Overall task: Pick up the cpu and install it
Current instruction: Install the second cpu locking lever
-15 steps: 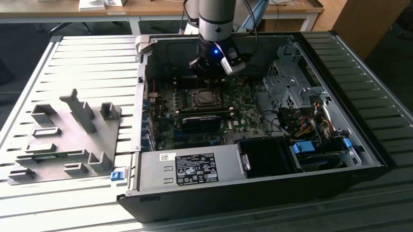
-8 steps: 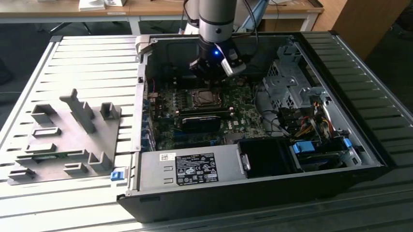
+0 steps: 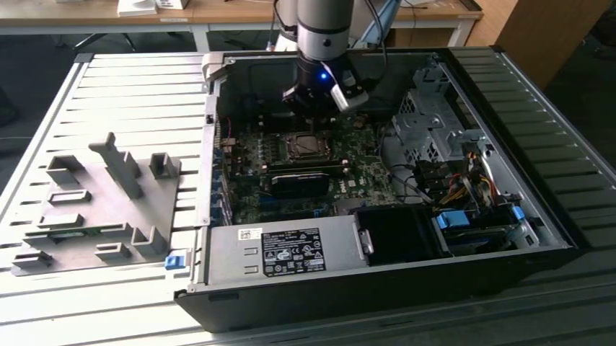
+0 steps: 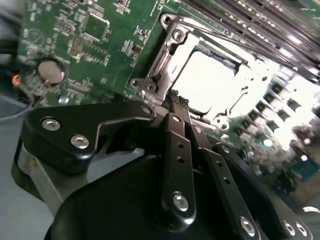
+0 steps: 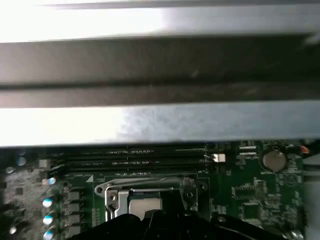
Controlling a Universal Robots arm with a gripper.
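Gripper narrow, fingers pressed together, nothing held; poised just above the socket edge inside the case. Cpu already seated in the socket, bright silvery top showing in both wrist views, frame around it. To do this step well, judged from here: stay square over the socket, press nothing on the chip's top unevenly, keep clear of the memory sticks beside it. Counted: one gripper, one cpu, one socket, one coin cell, one grey block tray outside the case.
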